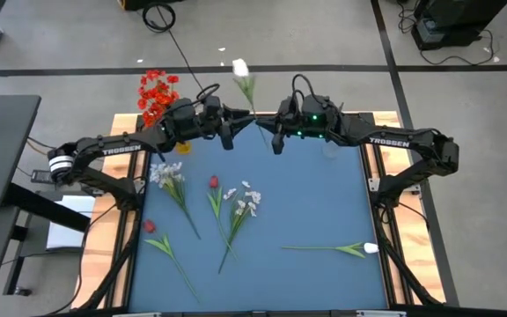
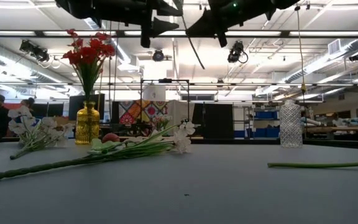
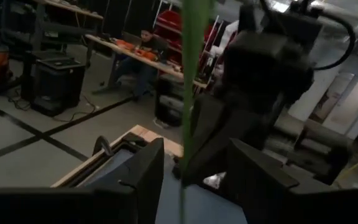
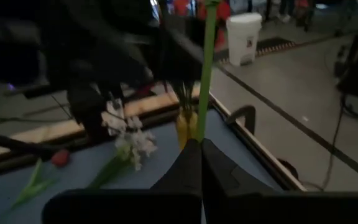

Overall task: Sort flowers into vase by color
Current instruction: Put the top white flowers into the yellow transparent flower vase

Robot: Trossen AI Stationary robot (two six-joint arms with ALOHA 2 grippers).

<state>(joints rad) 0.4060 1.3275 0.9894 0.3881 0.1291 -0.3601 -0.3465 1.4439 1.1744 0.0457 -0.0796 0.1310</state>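
Here the right gripper (image 4: 201, 149) is clamped tight on the white flower's (image 1: 241, 68) stem, bloom high above it. The left gripper (image 3: 188, 171), facing it with fingers parted around that stem, grips nothing. If the right lets go before the left closes, the flower could fall.

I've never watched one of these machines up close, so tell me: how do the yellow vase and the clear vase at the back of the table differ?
The yellow vase is amber-coloured glass; the clear vase is colourless with a cut pattern. The yellow vase holds a bunch of red flowers; the clear vase holds none. In the high view the yellow vase stands near the left arm, the clear vase near the right arm. Both stand upright along the table's far edge.
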